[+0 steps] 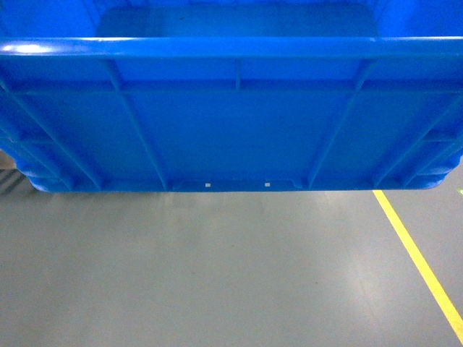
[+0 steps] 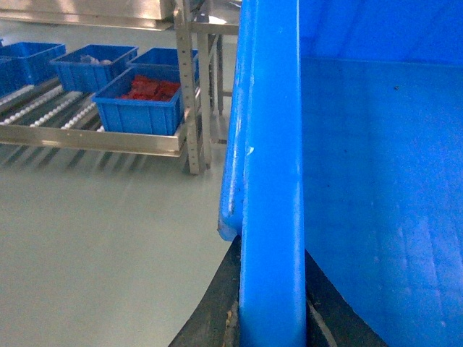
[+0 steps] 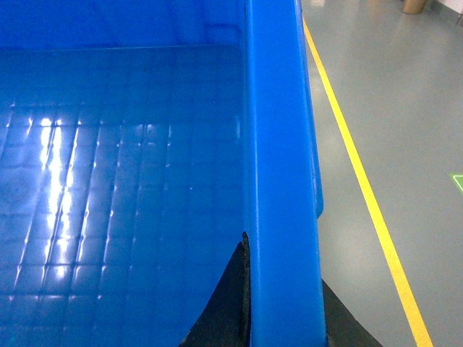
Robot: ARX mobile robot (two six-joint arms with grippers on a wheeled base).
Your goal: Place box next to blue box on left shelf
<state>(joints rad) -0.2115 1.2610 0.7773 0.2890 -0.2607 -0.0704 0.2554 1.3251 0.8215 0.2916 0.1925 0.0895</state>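
Observation:
The box (image 1: 231,123), a big bright-blue ribbed crate, hangs above the floor and fills the upper half of the head view. My left gripper (image 2: 271,318) is shut on the box's left rim (image 2: 271,181), one black finger on each side of the wall. My right gripper (image 3: 283,311) is shut on the right rim (image 3: 278,144) the same way. The left shelf (image 2: 94,137), with its pale steel front rail and white rollers, lies at the far left in the left wrist view. On it stands a blue box (image 2: 141,105) holding red parts. Neither gripper appears in the head view.
More blue boxes (image 2: 94,65) stand further back on the rollers. A perforated steel post (image 2: 192,94) marks the shelf's right end. A yellow floor line (image 1: 419,260) runs along the right. Grey floor (image 1: 217,275) stretches below the box.

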